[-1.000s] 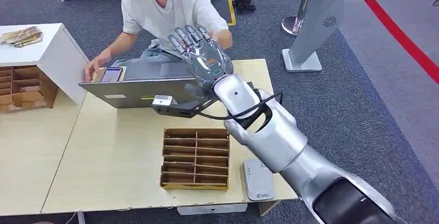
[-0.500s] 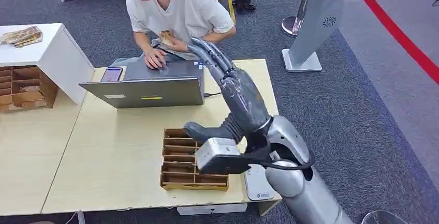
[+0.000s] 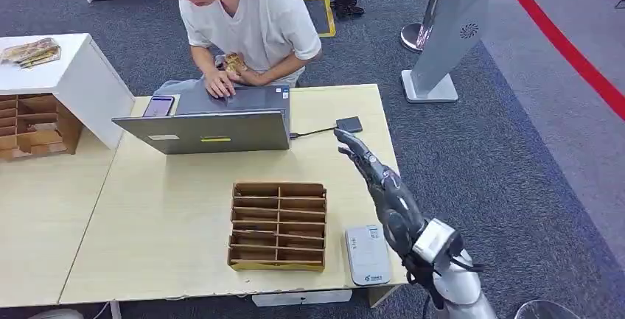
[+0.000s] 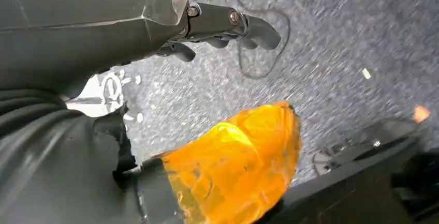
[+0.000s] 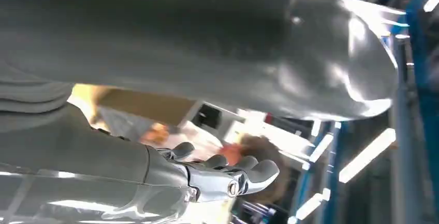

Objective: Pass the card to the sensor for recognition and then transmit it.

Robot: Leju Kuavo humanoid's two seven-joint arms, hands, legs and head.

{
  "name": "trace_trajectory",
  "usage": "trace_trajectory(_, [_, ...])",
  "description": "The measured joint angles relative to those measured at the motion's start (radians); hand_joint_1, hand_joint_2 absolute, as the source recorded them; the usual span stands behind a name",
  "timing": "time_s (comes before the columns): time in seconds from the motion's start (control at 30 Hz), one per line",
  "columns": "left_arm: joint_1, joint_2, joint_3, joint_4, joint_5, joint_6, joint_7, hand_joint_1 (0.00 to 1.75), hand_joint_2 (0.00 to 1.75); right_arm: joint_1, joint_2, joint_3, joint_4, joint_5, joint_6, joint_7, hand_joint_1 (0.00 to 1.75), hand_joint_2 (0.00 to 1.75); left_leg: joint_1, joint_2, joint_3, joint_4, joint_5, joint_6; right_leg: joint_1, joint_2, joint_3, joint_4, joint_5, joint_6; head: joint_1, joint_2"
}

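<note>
Right hand [image 3: 383, 186] empty, fingers extended, over tabletop [image 3: 169, 216] edge. Risk: clips white card reader [image 3: 367, 254] at 6 o'clock. Left hand [image 4: 217, 25] loosely curled, empty.

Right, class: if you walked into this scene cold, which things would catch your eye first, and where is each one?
The robot's right hand stands out first, raised over the table's right edge with nothing in it and its fingers stretched out. Behind the open grey laptop at the table's far side, a person in a white shirt leans in, holding something small. Near the front edge sit a brown divided card tray and a white sensor beside it.
</note>
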Motion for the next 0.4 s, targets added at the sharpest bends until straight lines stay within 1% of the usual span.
trace_trajectory(0.2, [-0.005,-0.001,0.0,0.0,0.0,-0.004,0.02,0.0,0.0,0.016,0.022,-0.011,0.081,0.015,-0.04,0.019,0.0,0.0,0.0,0.0,0.0,0.0,0.0,0.0,0.0,0.0,0.0,0.0,0.0,0.0,0.0,0.0])
trace_trajectory(0.27, [-0.006,-0.001,0.002,0.0,0.003,-0.003,0.024,0.0,0.0,0.016,0.029,-0.016,0.105,0.015,-0.045,0.019,0.0,0.0,0.0,0.0,0.0,0.0,0.0,0.0,0.0,0.0,0.0,0.0,0.0,0.0,0.0,0.0])
trace_trajectory(0.4, [-0.014,-0.002,0.003,0.0,0.002,-0.013,0.037,0.0,0.0,0.005,0.042,-0.024,0.125,-0.027,-0.035,0.018,0.0,0.0,0.0,0.0,0.0,0.0,0.0,0.0,0.0,0.0,0.0,0.0,0.0,0.0,0.0,0.0])
